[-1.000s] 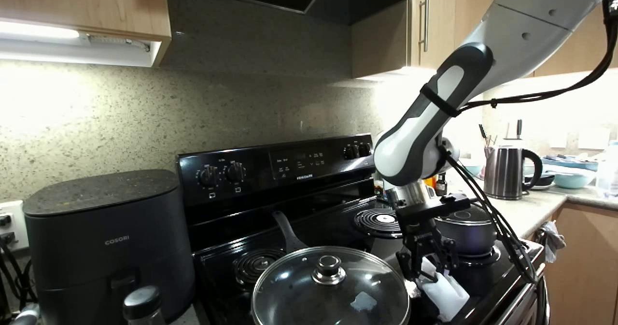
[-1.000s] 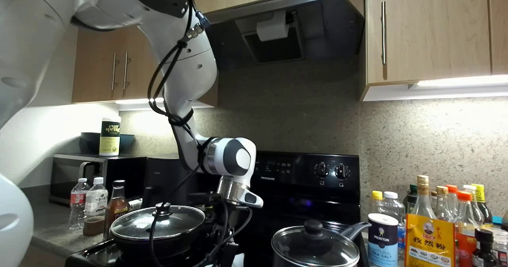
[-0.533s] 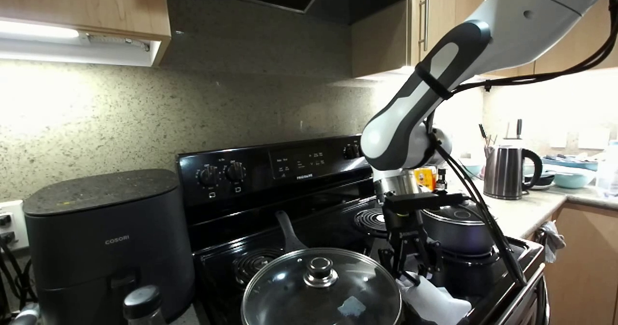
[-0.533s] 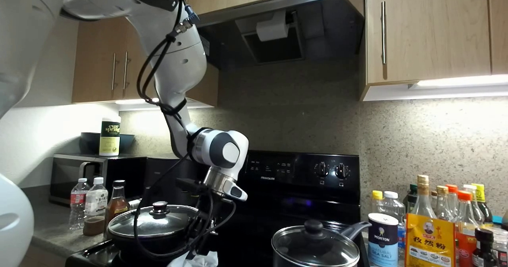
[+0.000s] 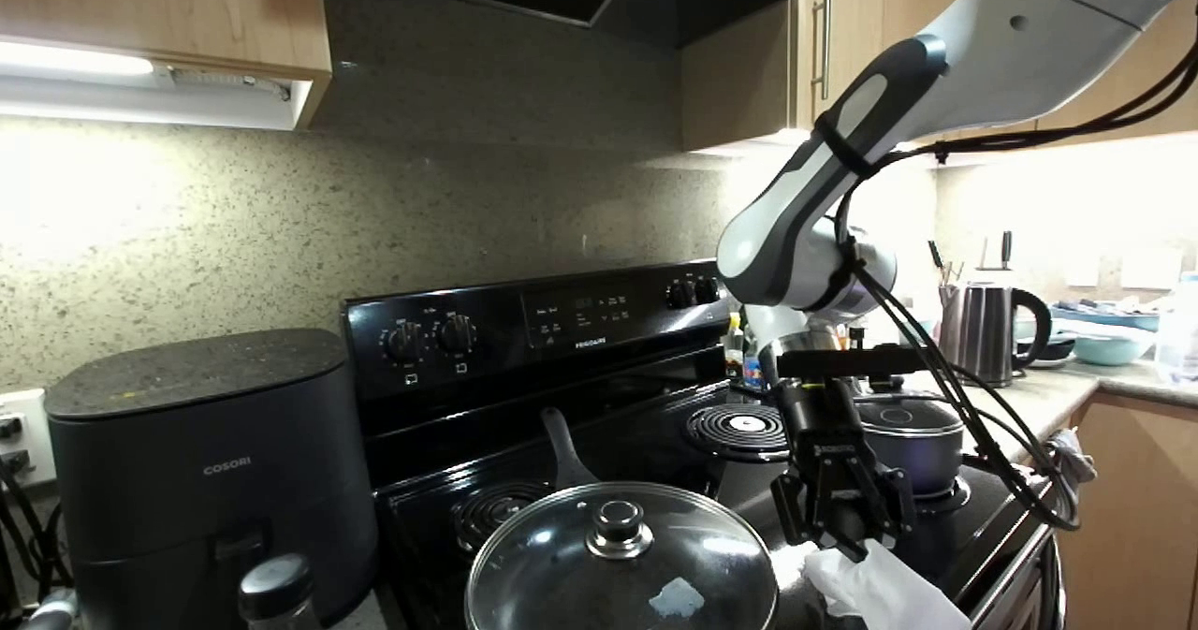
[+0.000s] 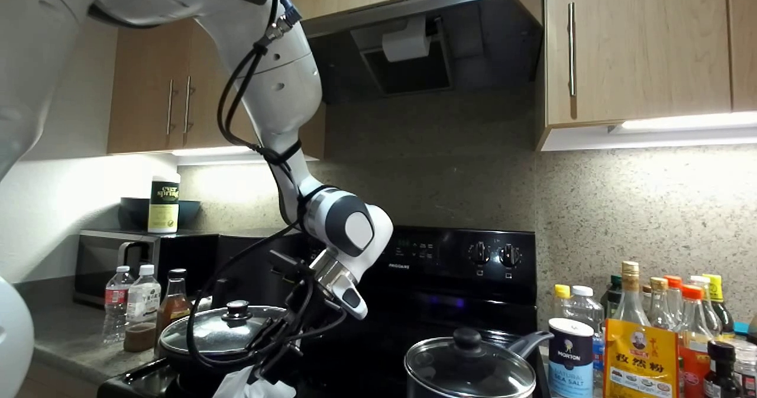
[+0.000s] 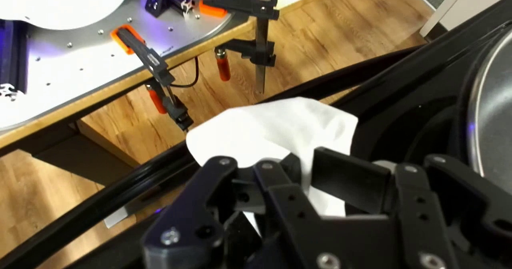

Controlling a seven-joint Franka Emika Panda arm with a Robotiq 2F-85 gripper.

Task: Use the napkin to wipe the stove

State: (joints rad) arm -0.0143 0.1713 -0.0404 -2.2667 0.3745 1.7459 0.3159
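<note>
Pinching napkin (image 5: 884, 588) btw. fingers (image 7: 348, 180), creased & flaring out past them (wrist view). Held nr. front edge of stove (image 5: 627, 433) (= table), btw. lidded pan (image 5: 599, 588) at one front corner & lidded pot (image 6: 467, 368) nr. opp. front corner; closer to the pan. Overlapping the table's front edge in wrist view; can't tell if touching. Flanked at the table's pan-side edge by COSORI appliance (image 5: 206, 499), at its pot-side edge by sea-salt canister (image 6: 571, 356). Topped w/ control knobs (image 5: 456, 333) along the back edge.
</note>
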